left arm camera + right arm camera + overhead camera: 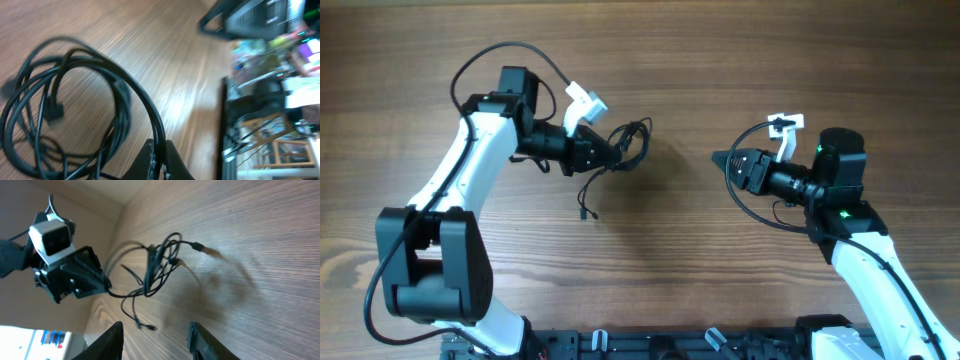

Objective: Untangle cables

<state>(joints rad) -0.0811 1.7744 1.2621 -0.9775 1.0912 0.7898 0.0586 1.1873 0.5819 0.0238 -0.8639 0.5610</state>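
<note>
Gripping with left hand (pixel 159 161), fingers tight, tangled thin black cables (pixel 149 270) over brown wooden worktop (pixel 660 270). Holding right hand (pixel 155 340) part-spread, empty, well right of cables.

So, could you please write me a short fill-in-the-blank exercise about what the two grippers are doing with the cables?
1. The left gripper is ____ on the cables.
2. The right gripper has its jaws ____.
3. The right gripper holds ____.
Missing words: shut; open; nothing.
</note>
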